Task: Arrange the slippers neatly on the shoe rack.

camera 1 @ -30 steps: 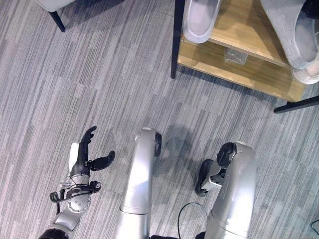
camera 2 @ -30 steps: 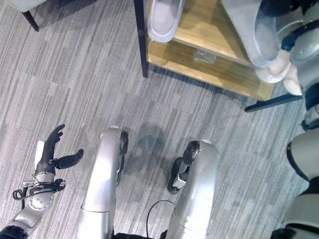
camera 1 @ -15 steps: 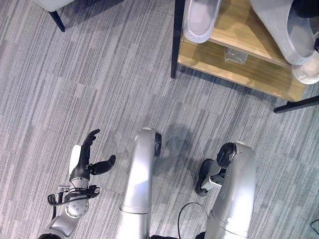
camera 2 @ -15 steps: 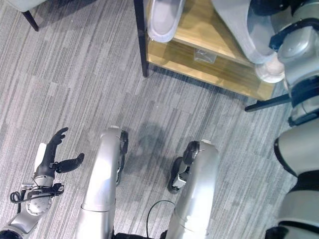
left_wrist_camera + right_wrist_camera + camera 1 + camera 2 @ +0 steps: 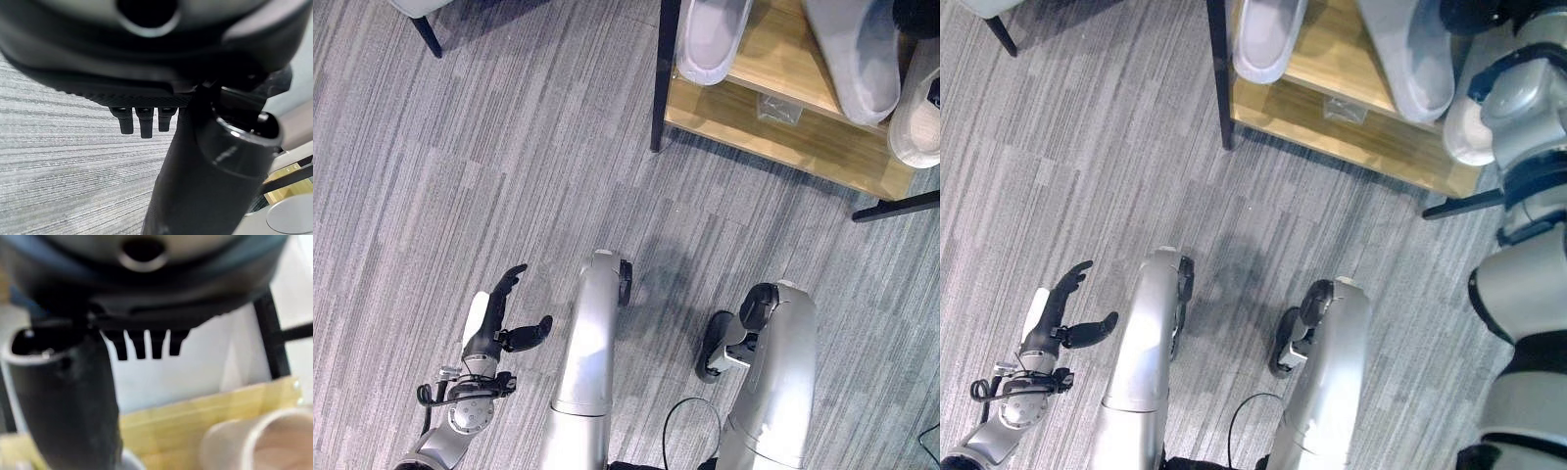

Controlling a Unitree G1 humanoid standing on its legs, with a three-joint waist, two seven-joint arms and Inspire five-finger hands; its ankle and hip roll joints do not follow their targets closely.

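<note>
Left eye view, far right: wooden shoe rack [image 5: 783, 147] bearing three slippers. Grey slipper [image 5: 710, 39] at the left end; second grey slipper [image 5: 857, 54] tilted across the shelf; pale slipper [image 5: 913, 122] just beside it on the right. My right hand [image 5: 1469, 12] sits at the far end of the tilted one; it is open, not gripping. My left hand [image 5: 494, 323] hangs over carpet, fingers spread, empty. Slippers judged light, soft foam; best taken at the heel rim.
</note>
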